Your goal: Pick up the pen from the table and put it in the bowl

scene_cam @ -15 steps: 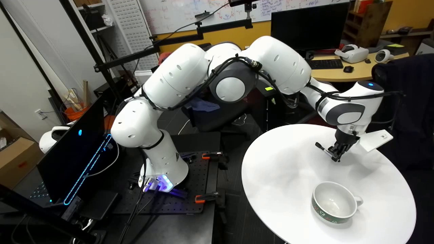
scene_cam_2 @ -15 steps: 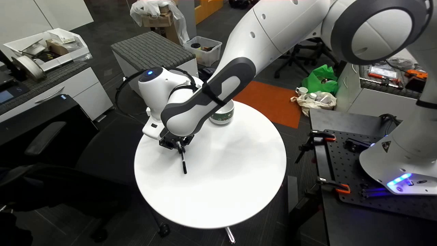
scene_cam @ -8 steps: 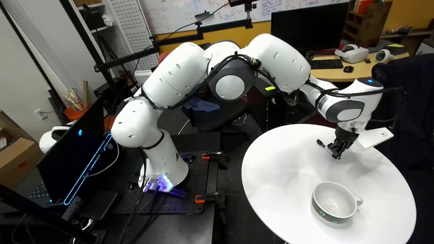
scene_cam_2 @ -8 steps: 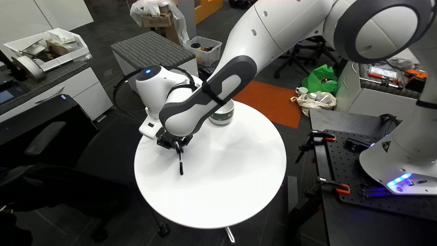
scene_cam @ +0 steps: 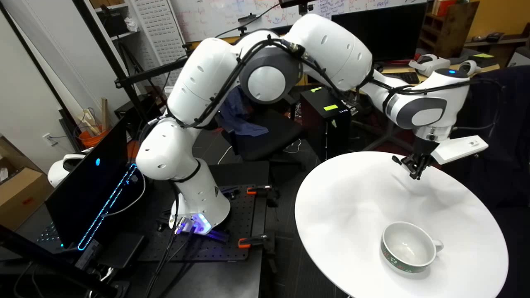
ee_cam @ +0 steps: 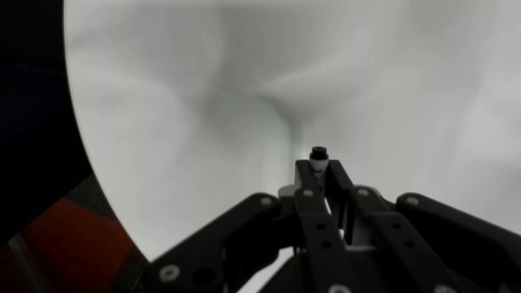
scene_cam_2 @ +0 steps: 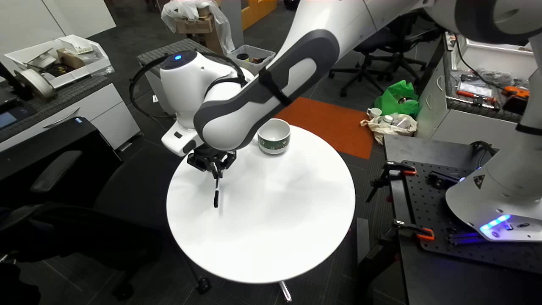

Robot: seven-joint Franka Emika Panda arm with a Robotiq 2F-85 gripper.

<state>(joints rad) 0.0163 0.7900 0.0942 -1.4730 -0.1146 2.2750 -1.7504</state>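
Note:
The pen (scene_cam_2: 216,199) is a thin marker with black ends and a white middle. My gripper (scene_cam_2: 216,171) is shut on it above the round white table (scene_cam_2: 275,237). In the wrist view the pen's near end (ee_cam: 319,160) sticks out between the two fingertips (ee_cam: 318,173). In an exterior view the pen's dark tip (scene_cam: 396,159) shows beside the gripper (scene_cam: 414,174), over the table's far side. The white bowl (scene_cam: 395,260), with a handle and green patterned band, stands upright on the table, apart from the gripper. It also shows in an exterior view (scene_cam_2: 273,145).
A dark chair (scene_cam_2: 127,190) stands close to the table's edge. A black bench (scene_cam: 232,281) with orange-tipped clamps (scene_cam: 253,241) carries the arm's base. A tan desk (scene_cam: 397,92) with a monitor (scene_cam: 377,37) and headset (scene_cam: 430,66) stands behind.
My gripper has risen from low over the table, carrying the pen up with it. The bowl has not moved.

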